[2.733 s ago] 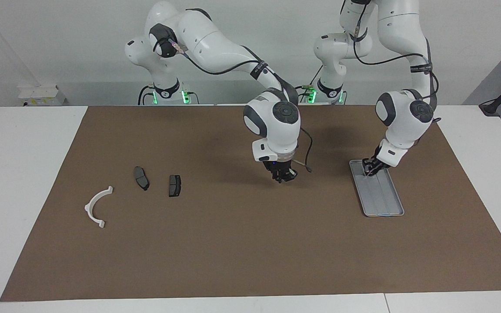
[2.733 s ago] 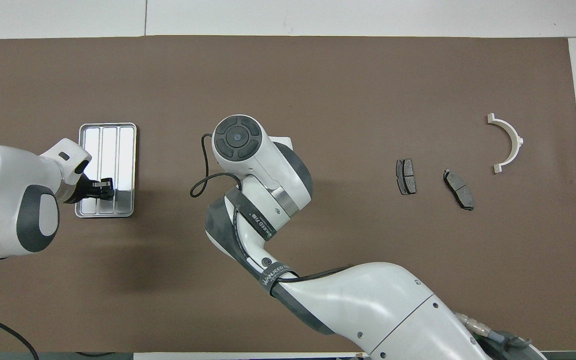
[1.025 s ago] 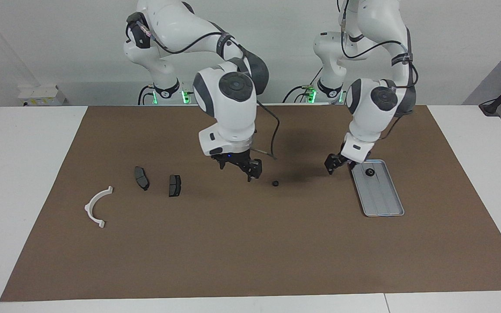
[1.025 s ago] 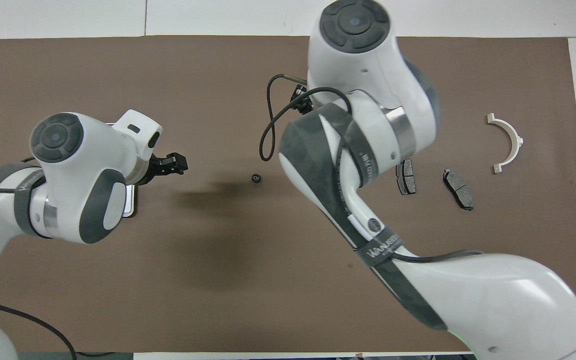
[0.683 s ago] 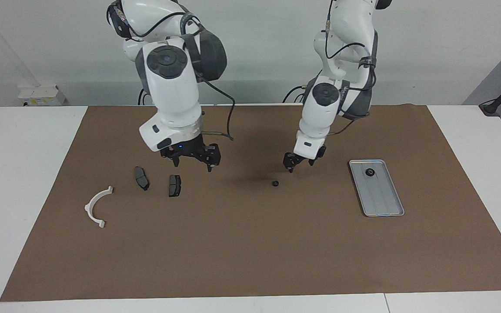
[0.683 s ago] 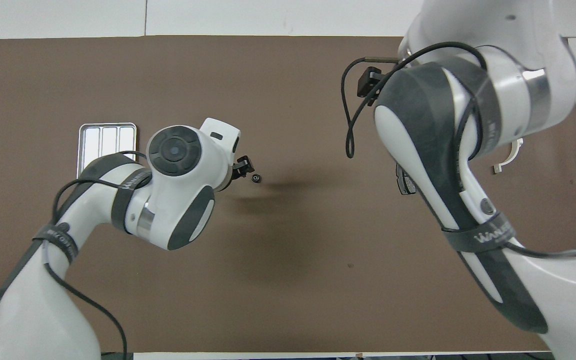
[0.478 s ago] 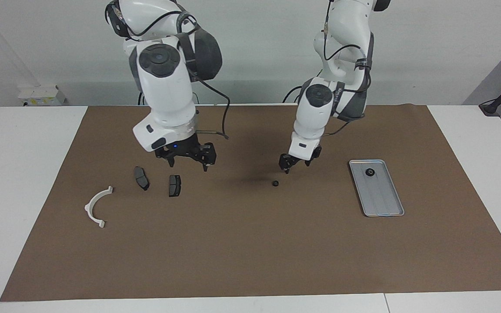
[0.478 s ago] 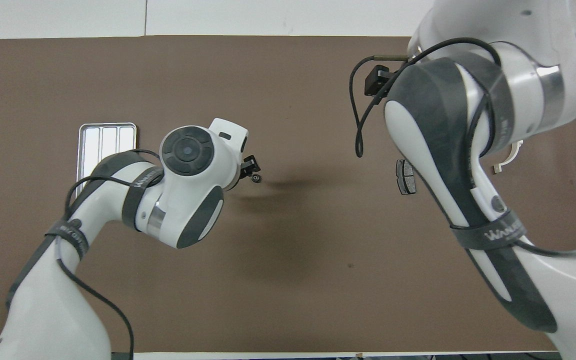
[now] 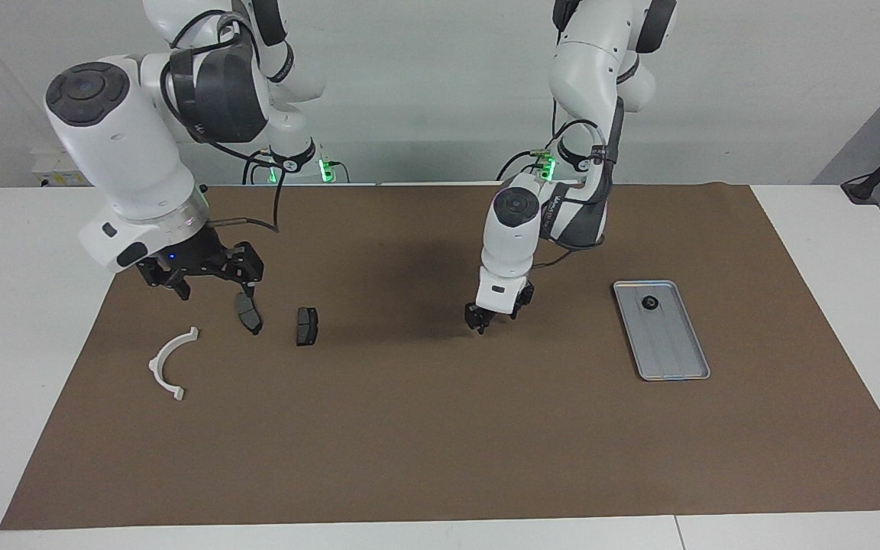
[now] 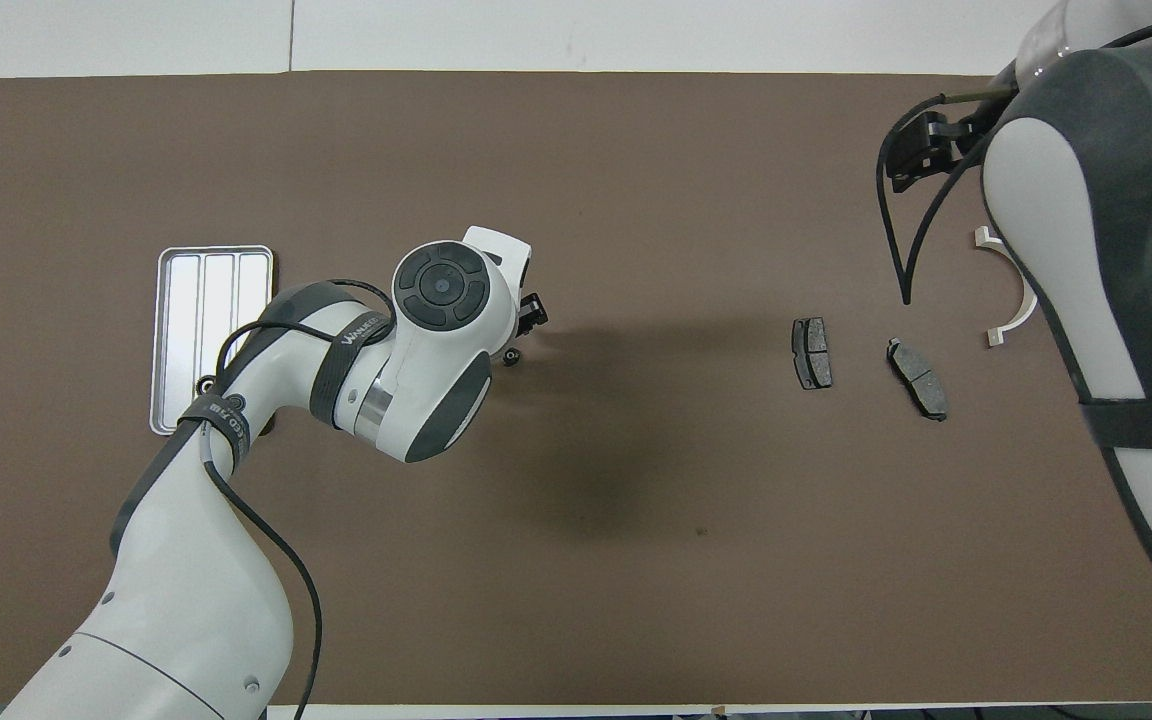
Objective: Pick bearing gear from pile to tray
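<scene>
A small black bearing gear (image 10: 511,356) lies on the brown mat mid-table, just clear of my left wrist in the overhead view. In the facing view my left gripper (image 9: 480,321) is low over the mat right where that gear lies and hides it. A second bearing gear (image 9: 648,303) sits in the silver tray (image 9: 673,359) at the end nearer the robots. The rest of the pile is a white half-ring bracket (image 9: 169,360) and two dark brake pads (image 9: 248,313) (image 9: 306,326). My right gripper (image 9: 211,286) hangs open over the mat by the brake pads, holding nothing.
The brown mat (image 9: 440,443) covers most of the white table. The tray (image 10: 214,300) lies toward the left arm's end, the bracket (image 10: 1021,300) and brake pads (image 10: 812,353) toward the right arm's end. My right forearm hides part of the bracket in the overhead view.
My left gripper came away from the tray, leaving one gear in it, crossed to the loose gear mid-table and stopped just above it. My right arm swung toward the brake pads and bracket.
</scene>
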